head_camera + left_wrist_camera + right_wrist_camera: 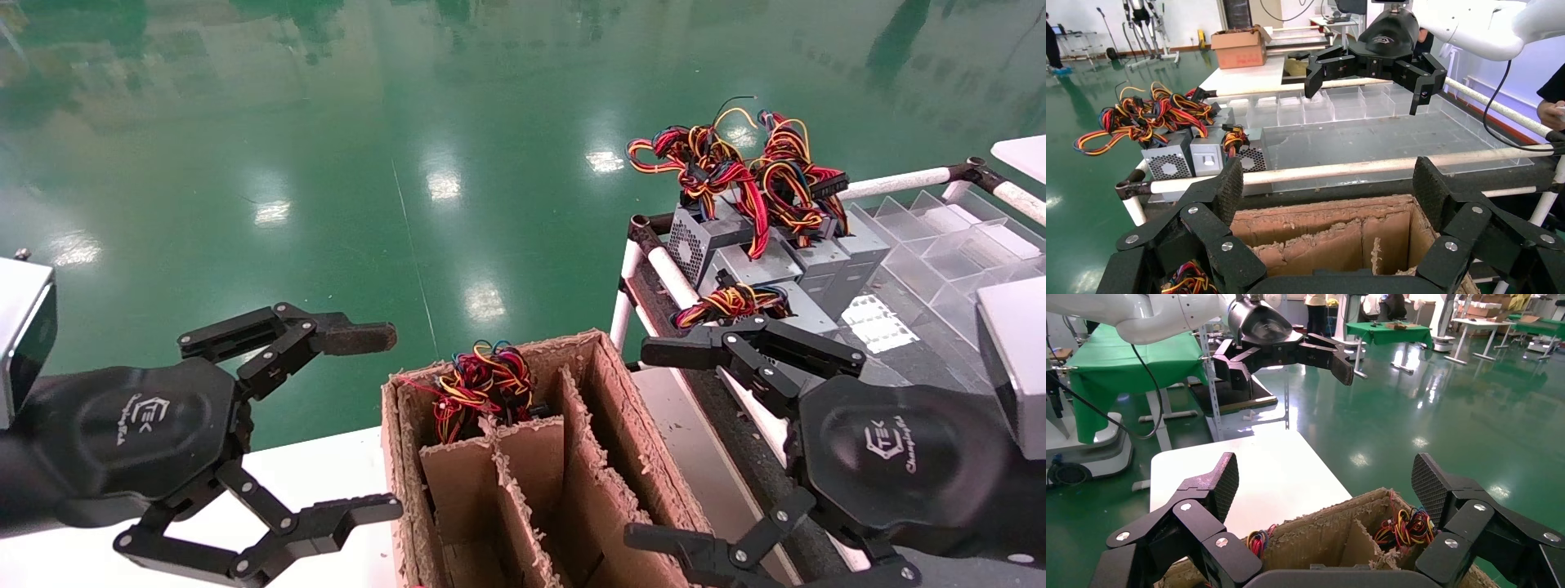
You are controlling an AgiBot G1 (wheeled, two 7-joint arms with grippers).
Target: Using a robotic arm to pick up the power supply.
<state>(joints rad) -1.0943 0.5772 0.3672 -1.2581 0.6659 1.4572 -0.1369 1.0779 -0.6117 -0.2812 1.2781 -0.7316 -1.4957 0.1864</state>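
Several grey power supply boxes (756, 263) (1171, 161) stand close together at the far end of a tube-framed rack on my right. Tangled red, yellow and black wires (735, 163) pile on top of them. My right gripper (639, 443) (1327, 481) hovers open over the right edge of a brown cardboard box (621, 408), nearer to me than the supplies and apart from them. Open and holding nothing, my left gripper (392, 420) (1329, 190) hangs at the box's left side. The two grippers face each other across the box.
The cardboard box (1321, 236) (1321, 539) has torn dividers, and a wire bunch (484, 384) shows in its far-left compartment. A clear plastic divided tray (940, 237) (1352, 110) fills the rack behind the supplies. A white table (1248, 471) carries the box, with green floor beyond.
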